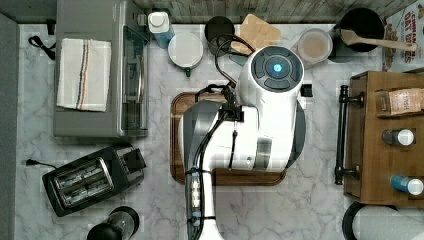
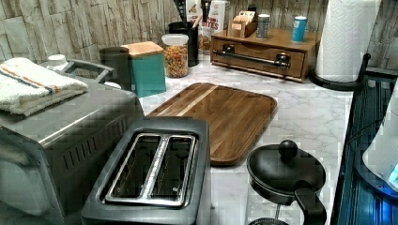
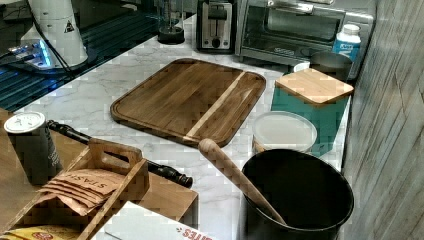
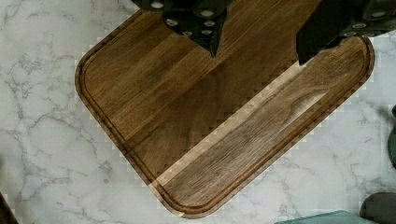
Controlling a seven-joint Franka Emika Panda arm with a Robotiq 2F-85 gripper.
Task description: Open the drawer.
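With the gripper [image 4: 257,42] part open and empty above the cutting board [image 4: 219,121], the drawer [image 1: 357,135] sits shut at the right edge of the top view — best to approach its black bar handle [image 1: 342,134] squarely, fingers straddling the bar, then pull straight out.

From the top view my own arm [image 1: 250,125] covers most of the cutting board [image 1: 177,145]. The drawer [image 1: 380,140] is cut off at the top view's right edge. In the wrist view my tool [image 4: 257,42] gets clipped by the frame edge.
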